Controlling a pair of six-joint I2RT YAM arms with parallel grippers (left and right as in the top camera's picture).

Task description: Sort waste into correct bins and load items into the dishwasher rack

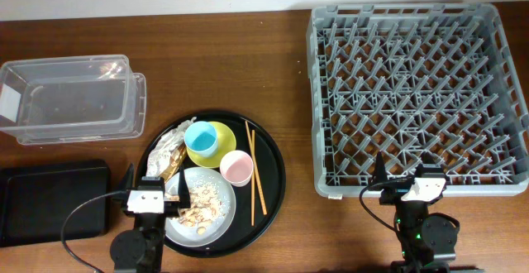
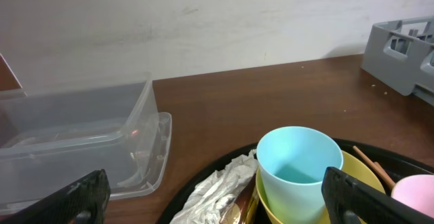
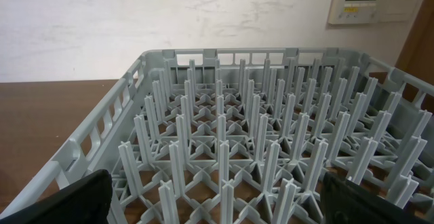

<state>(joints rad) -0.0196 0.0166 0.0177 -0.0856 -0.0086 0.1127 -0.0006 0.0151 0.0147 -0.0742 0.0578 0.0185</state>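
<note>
- Left jaws released, empty, over the round black tray (image 1: 273, 178) at its left rim, above the white plate (image 1: 221, 215) of food scraps (image 1: 198, 212).
- Right jaws released, at the dishwasher rack (image 1: 347, 189) near wall.
- Beyond the plate: pink cup (image 1: 236, 167), chopsticks (image 1: 256, 174), light-blue cup (image 1: 201, 138) in yellow bowl (image 1: 223, 132), crumpled paper (image 1: 165, 145), wrapper (image 1: 172, 167).
- Left tabletop edge: black rectangular tray (image 1: 50, 203), clear tub (image 1: 83, 99) behind.

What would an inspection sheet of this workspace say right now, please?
Surface: brown wooden table.
Job's things: dishwasher rack, clear tub and black rectangular tray all empty; round black tray holds blue cup in yellow bowl, pink cup, chopsticks, white plate with food scraps, paper scraps, wrapper.
Clutter: nothing seen.
Grippers: left gripper open over the plate's edge; right gripper open at the rack's near edge; both empty.
Cables: black cable at each wrist.
Surroundings: white wall, wall panel.
</note>
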